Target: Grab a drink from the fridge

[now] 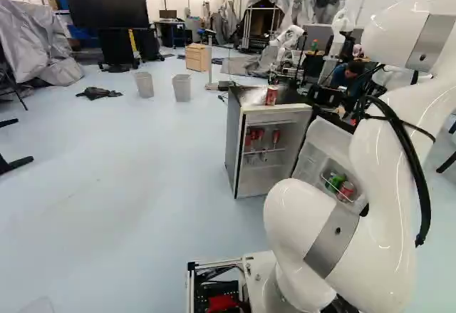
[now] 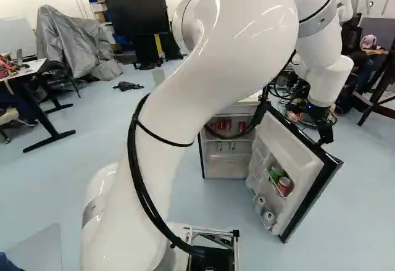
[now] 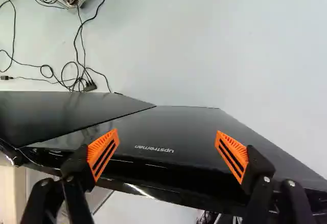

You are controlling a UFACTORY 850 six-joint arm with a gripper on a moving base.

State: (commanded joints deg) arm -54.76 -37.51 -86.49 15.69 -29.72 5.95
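The gripper (image 2: 324, 133) is just above the top edge of the fridge's open door (image 2: 292, 152), its two fingers spread wide apart with nothing clamped between the orange pads (image 3: 104, 151). In the wrist view the door's dark outer face lies under and ahead of them.

The fridge (image 1: 232, 142) stands ahead of the base, its door swung out to the right. Drinks are in several places: red cans (image 2: 227, 125) on a shelf inside the fridge; a green can (image 2: 275, 175) and a red can (image 2: 284, 186) side by side in a rack on the door's inner side; grey cans (image 2: 260, 202) in the rack below. One more can (image 1: 271, 95), red, stands on top of the fridge, beside a crumpled clear bag (image 1: 252, 96).

Beyond the fridge, to its left, two bins (image 1: 182, 88) stand near each other on the floor. Another robot (image 1: 288, 38) is behind the fridge.
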